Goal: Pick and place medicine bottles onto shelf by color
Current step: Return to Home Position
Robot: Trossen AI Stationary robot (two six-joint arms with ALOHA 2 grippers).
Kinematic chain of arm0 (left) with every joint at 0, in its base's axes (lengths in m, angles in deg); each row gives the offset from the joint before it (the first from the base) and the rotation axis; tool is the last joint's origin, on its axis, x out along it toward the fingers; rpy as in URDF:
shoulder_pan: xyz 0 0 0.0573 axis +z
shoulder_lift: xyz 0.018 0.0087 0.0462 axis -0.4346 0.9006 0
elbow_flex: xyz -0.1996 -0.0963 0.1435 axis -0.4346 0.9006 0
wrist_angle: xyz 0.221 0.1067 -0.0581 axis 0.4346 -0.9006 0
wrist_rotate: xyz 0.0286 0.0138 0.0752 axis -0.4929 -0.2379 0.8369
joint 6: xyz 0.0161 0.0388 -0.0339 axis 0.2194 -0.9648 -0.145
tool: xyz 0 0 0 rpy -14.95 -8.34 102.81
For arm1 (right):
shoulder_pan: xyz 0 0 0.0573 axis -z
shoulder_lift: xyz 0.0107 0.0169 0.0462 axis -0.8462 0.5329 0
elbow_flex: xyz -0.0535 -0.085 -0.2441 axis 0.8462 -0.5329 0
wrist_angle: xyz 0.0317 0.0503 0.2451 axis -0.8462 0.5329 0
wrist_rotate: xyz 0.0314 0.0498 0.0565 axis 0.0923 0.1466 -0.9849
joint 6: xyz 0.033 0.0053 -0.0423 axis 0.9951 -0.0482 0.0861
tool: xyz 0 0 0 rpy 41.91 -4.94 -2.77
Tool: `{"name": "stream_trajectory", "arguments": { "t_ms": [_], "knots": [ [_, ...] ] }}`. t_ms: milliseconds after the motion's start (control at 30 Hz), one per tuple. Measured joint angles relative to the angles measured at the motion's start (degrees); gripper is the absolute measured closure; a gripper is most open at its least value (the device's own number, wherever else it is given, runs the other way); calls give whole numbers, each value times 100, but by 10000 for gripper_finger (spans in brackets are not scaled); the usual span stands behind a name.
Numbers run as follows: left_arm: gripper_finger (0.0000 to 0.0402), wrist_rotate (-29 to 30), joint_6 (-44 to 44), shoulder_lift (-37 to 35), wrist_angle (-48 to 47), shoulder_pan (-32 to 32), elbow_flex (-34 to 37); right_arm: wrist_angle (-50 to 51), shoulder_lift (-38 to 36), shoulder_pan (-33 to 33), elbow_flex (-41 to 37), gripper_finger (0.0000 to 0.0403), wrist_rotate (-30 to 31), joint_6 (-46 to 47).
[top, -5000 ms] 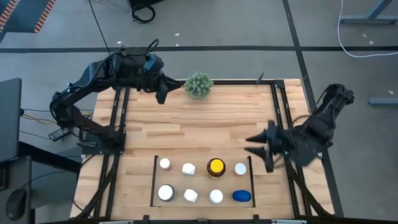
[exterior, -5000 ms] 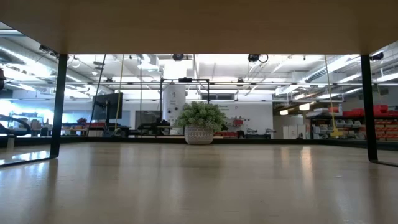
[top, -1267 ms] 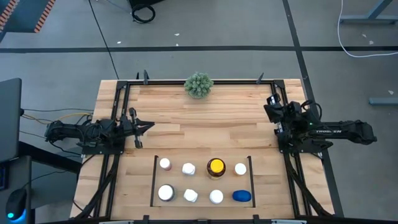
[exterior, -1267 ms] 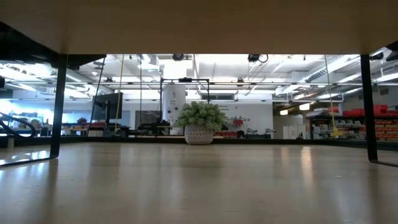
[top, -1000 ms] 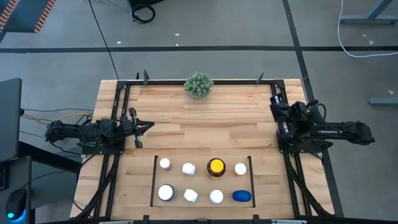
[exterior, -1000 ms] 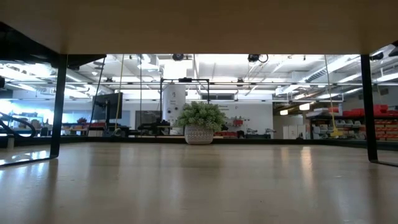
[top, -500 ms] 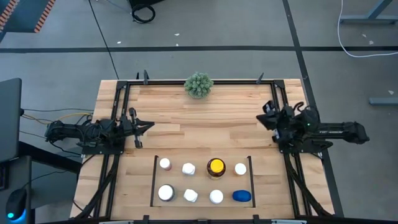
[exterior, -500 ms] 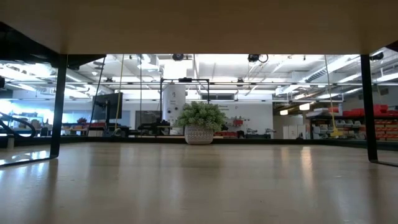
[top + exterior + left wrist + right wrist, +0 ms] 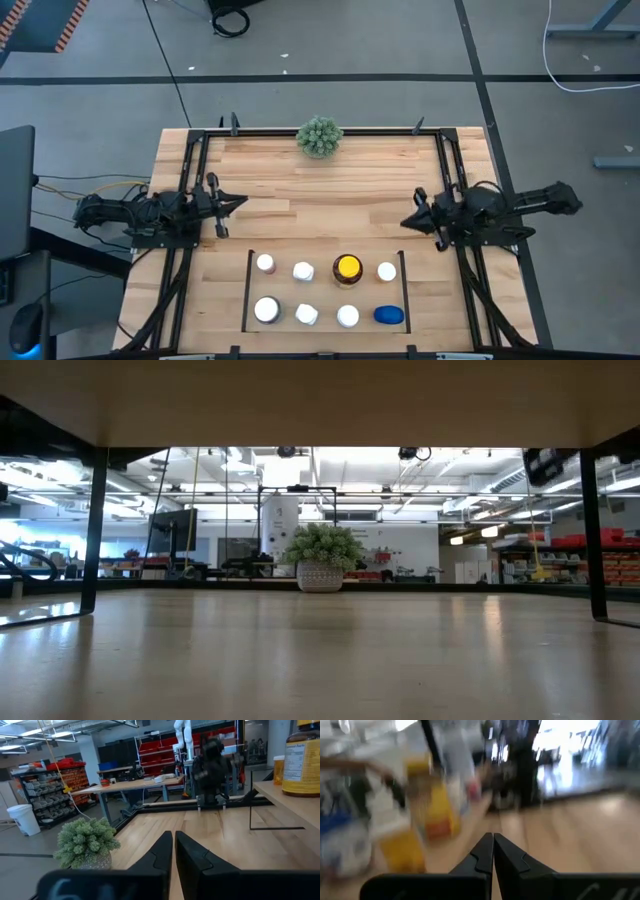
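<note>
Eight bottles (image 9: 347, 267) fill your shelf (image 9: 247, 290); left pincer (image 9: 238, 200) and right pincer (image 9: 407, 222) are closed and empty, the right nearer.

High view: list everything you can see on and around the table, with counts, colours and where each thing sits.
white-capped medicine bottles: six, white, three in each row of the shelf
amber bottle: one, amber with yellow cap, in the row nearer the plant, between white-capped ones
blue bottle: one, blue, right end of the other row
shelf: one, black strips on light wood, at the table edge opposite the plant
plant ball: one, green, middle of the far edge
table: one, light wood, black frame
left pincer: one, dark, shut, empty, left side
right pincer: one, dark, shut, empty, right side
</note>
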Motion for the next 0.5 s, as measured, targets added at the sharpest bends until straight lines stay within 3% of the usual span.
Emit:
{"name": "stream_trajectory", "arguments": {
  "t_ms": [100, 500],
  "knots": [
    [370, 0, 0, -9, 1, -1, 0, 838, -31, -247, -4, 383, 84, -7],
    [375, 2, 1, -6, 12, -6, 2, 817, -102, -353, -7, 383, 383, -2]
  ]
}}
